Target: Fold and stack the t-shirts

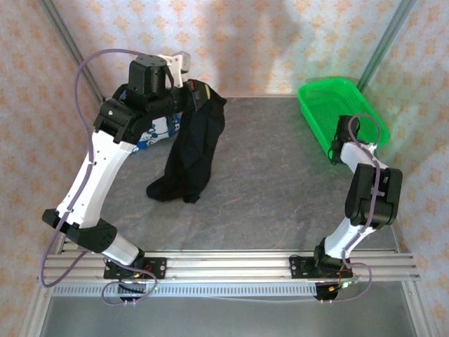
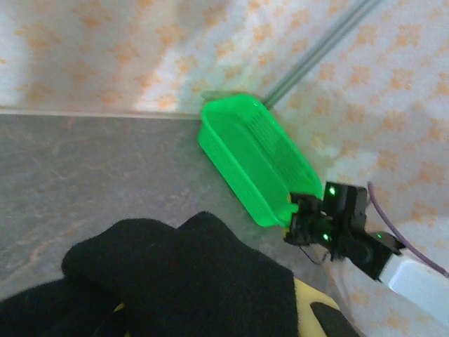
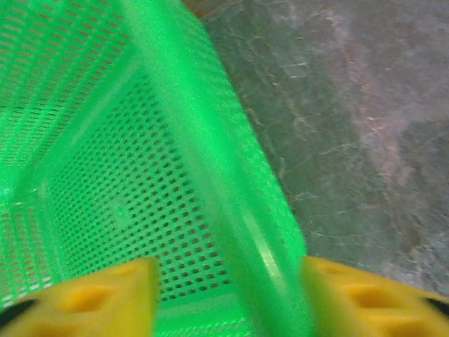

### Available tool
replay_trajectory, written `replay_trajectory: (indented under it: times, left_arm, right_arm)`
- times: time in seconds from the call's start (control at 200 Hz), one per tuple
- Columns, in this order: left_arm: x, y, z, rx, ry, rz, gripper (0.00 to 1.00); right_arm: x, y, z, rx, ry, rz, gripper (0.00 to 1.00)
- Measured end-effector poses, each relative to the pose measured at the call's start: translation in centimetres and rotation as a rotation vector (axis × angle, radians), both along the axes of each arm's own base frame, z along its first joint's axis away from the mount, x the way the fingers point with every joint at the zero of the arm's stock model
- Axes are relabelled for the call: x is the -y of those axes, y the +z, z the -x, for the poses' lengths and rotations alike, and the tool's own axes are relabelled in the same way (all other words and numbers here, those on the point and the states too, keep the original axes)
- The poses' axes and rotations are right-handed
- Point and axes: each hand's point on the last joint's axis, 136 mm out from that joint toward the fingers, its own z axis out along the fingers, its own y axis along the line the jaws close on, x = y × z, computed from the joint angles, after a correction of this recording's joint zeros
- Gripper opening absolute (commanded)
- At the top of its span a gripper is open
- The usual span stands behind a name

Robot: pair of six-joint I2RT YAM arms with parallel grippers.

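The left arm [image 1: 105,158] is reaching up toward the upper left of the overhead frame, and the left fingers [image 2: 317,309] are staying out of clear sight under dark cloth; they are closed, pinching the black t-shirt [image 1: 191,151]. That shirt is hanging from them in a long bunched drape, its lower end resting crumpled on the grey table [image 1: 280,182] left of centre. Just beside it, partly hidden behind the left arm, the navy blue t-shirt [image 1: 158,130] with a white print is lying on the table.

At the upper right, the green mesh basket [image 1: 328,105] is sitting against the back corner. The right arm [image 1: 368,196] is bending up toward the basket's near end. In the right wrist view, the right fingers [image 3: 91,298] are standing apart, open, one yellow pad inside the basket and the other outside over the table, with the basket's rim running up between them. Whether either pad is touching the rim cannot be told.
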Motion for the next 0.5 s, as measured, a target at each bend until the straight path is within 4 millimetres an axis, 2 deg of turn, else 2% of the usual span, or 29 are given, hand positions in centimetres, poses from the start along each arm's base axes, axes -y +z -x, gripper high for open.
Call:
replay_trajectory:
  times: [0.1, 0.14, 0.215, 0.36, 0.435, 0.495]
  left_arm:
    - [1.2, 0.8, 0.5, 0.013, -0.042, 0.037, 0.00]
    - [1.7, 1.0, 0.6, 0.018, -0.055, 0.051, 0.00]
    - [2.3, 1.5, 0.2, 0.026, -0.072, 0.072, 0.00]
    - [3.8, 2.5, -1.5, 0.045, -0.095, 0.093, 0.00]
    - [4.3, 2.2, -2.4, 0.041, -0.099, 0.093, 0.00]
    - [4.6, 1.5, -2.8, 0.023, -0.097, 0.089, 0.00]
  right_arm:
    - [-1.0, 0.7, -1.1, 0.020, 0.124, -0.011, 0.81]
    - [-1.8, 1.1, -1.4, 0.025, 0.185, -0.017, 0.86]
    - [-3.3, 2.2, -1.5, 0.050, 0.295, -0.024, 0.87]
    - [-6.7, 6.7, -0.9, 0.148, 0.507, 0.002, 0.87]
    - [-9.1, 9.3, -0.2, 0.194, 0.640, 0.034, 0.87]
    - [-11.2, 10.5, 0.6, 0.201, 0.742, 0.056, 0.87]
